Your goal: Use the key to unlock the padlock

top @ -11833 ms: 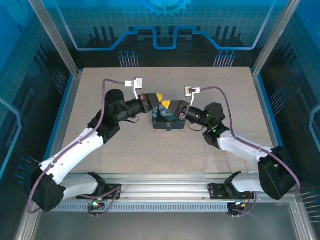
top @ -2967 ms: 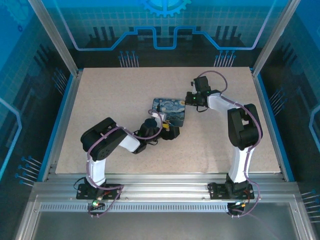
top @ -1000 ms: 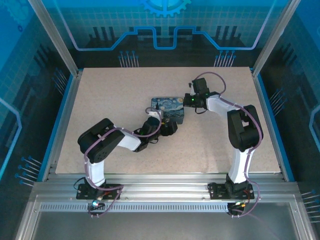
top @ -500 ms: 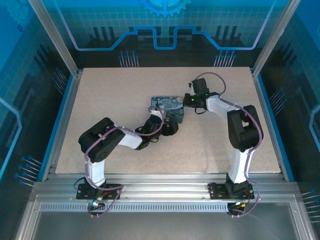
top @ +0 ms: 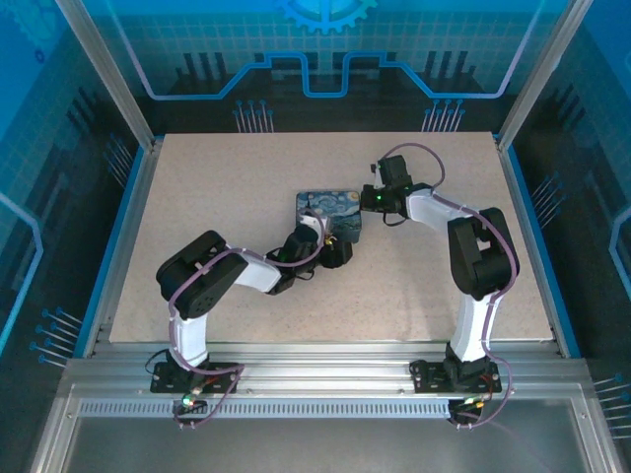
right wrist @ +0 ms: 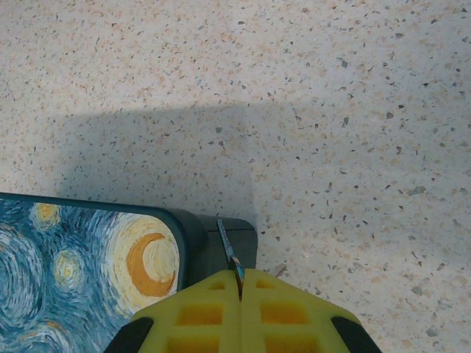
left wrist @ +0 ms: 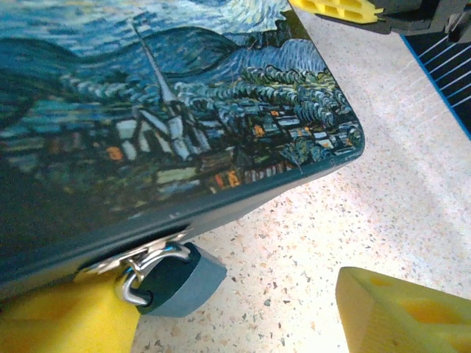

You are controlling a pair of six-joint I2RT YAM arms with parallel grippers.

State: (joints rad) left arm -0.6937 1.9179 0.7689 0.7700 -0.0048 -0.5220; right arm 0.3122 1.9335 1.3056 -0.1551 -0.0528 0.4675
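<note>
**Tabletop** (top: 202,187): speckled, with bare room to the left of and beyond the left pincer.
**Left arm:** folded low, forearm running right to the painted case's (top: 328,209) near edge.
**Left pincer** (left wrist: 228,298): released, yellow fingers spread.
**Padlock** (left wrist: 176,279): grey, on the case's hasp, between the fingers and against the left one.
**Right arm:** elbow raised, reaching back and left to the case's right end.
**Right pincer** (right wrist: 241,283): clenched on the key (right wrist: 229,254), blade jutting ahead over the case's dark corner. Open tabletop lies beyond and to the right.

Overhead camera looks down from six o'clock behind me; both my wrist cameras sit close, sharing the painted box (top: 328,210)
</note>
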